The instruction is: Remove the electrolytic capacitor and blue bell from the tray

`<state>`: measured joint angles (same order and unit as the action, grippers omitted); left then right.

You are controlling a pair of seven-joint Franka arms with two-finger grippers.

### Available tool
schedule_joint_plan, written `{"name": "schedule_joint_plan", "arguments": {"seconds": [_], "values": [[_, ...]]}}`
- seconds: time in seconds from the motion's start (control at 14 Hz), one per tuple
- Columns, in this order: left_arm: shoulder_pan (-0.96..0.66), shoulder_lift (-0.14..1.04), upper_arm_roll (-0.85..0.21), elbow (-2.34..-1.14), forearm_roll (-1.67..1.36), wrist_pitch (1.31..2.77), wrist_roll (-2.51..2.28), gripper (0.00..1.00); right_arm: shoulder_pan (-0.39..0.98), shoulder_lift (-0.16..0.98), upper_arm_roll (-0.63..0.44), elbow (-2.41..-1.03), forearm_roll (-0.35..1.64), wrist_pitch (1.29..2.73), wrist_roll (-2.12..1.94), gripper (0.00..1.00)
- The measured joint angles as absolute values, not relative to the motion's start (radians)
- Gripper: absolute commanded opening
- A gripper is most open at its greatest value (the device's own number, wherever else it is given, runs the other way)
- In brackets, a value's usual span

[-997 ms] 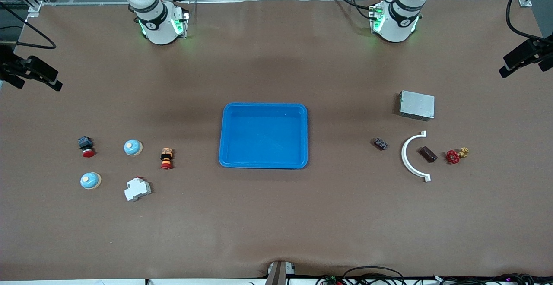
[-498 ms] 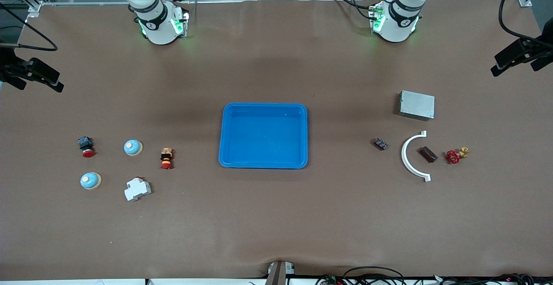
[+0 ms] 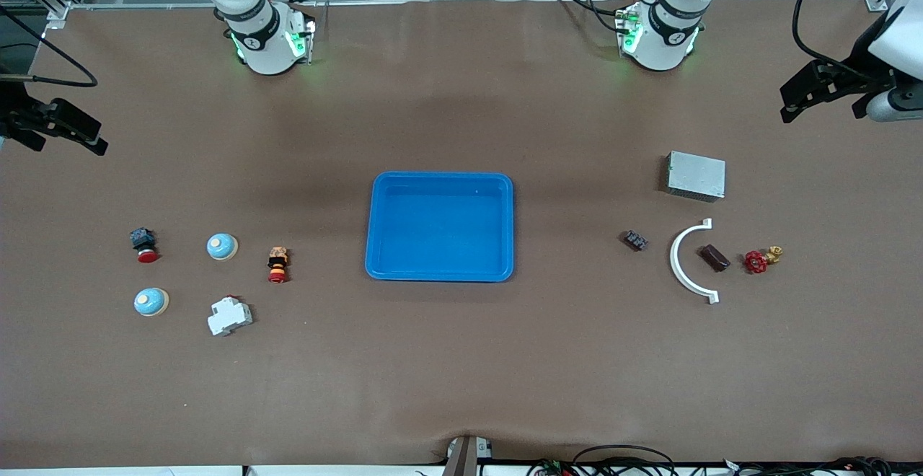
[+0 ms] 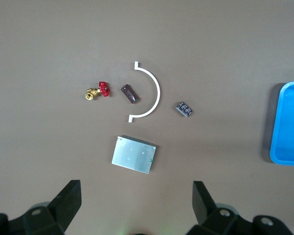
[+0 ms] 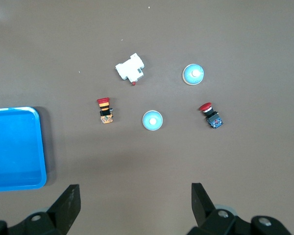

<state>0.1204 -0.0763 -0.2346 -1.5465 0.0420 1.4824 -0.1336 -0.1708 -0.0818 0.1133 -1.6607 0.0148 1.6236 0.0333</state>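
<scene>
The capacitor (image 3: 714,257), a dark brown block, lies inside a white arc (image 3: 685,263) toward the left arm's end; it also shows in the left wrist view (image 4: 130,93). Two light-blue bells (image 3: 222,247) (image 3: 151,302) sit toward the right arm's end, and both show in the right wrist view (image 5: 152,120) (image 5: 193,74). The blue tray (image 3: 440,274) lies empty mid-table. My left gripper (image 3: 820,97) (image 4: 135,185) hangs open and empty over the table's left-arm end. My right gripper (image 3: 63,133) (image 5: 134,187) hangs open and empty over the right-arm end.
Near the capacitor are a metal box (image 3: 696,175), a small black component (image 3: 634,240) and a red-handled brass valve (image 3: 761,259). Near the bells are a white breaker (image 3: 229,315), an orange-and-red push button (image 3: 277,264) and a red-capped button (image 3: 143,244).
My left gripper has moved in over the table toward the middle, with more of its wrist in view. My right gripper has barely shifted. Nothing on the table has moved.
</scene>
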Motion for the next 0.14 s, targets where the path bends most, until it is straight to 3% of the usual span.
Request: {"name": "schedule_joint_plan", "arguments": {"seconds": [0.14], "values": [[0.127, -0.076, -0.234, -1.546, 0.042, 1.482, -0.134, 1.00, -0.171, -0.082, 0.113, -1.661, 0.015, 1.624, 0.033, 1.00]]}}
